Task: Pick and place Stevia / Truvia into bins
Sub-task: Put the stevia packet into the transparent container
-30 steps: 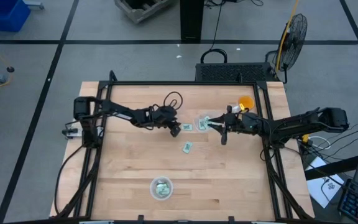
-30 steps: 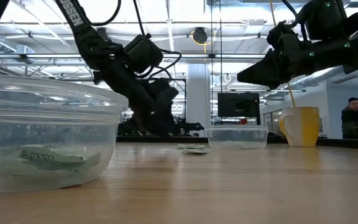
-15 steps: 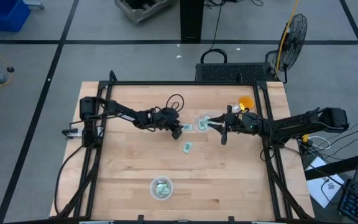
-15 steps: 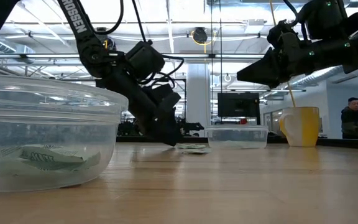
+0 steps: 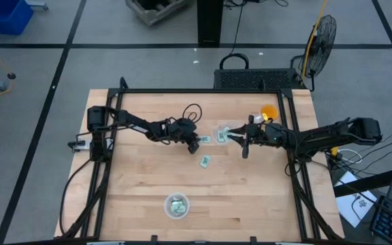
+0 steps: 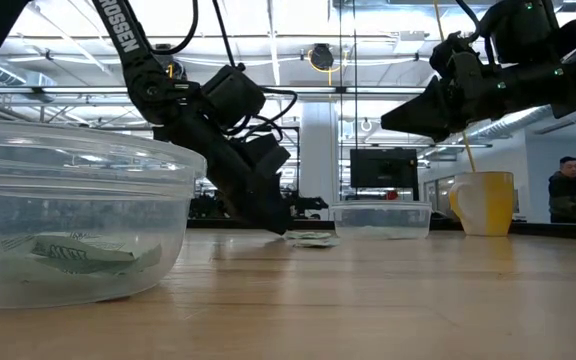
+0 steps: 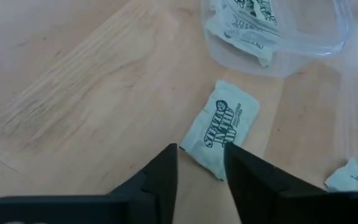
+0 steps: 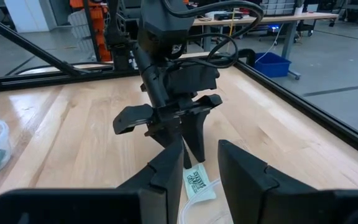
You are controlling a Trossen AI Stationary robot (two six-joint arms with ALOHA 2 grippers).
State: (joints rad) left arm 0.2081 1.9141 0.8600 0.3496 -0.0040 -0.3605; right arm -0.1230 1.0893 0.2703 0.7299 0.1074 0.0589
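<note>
The left gripper (image 7: 199,163), jaws parted, is straddling a "Stevia In The Raw" sachet (image 7: 221,128) lying on the pale wooden tabletop (image 7: 86,93); the right gripper (image 8: 199,163) is hovering, jaws released.

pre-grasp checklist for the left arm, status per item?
1. Left hand down at the table over the target sachet: ok.
2. Fingers straddle the sachet's near edge, open, not yet pinching: ok.
3. Sachet lies flat on the wood, apart from the far bowl: ok.
4. No other sachet between the fingers; the nearest loose one lies off to the side: ok.
5. Right hand hangs above the far bowl, off the left arm's pick: ok; whether it holds a sachet: cannot tell.
6. Near bowl unobstructed and holding sachets already: ok.
</note>
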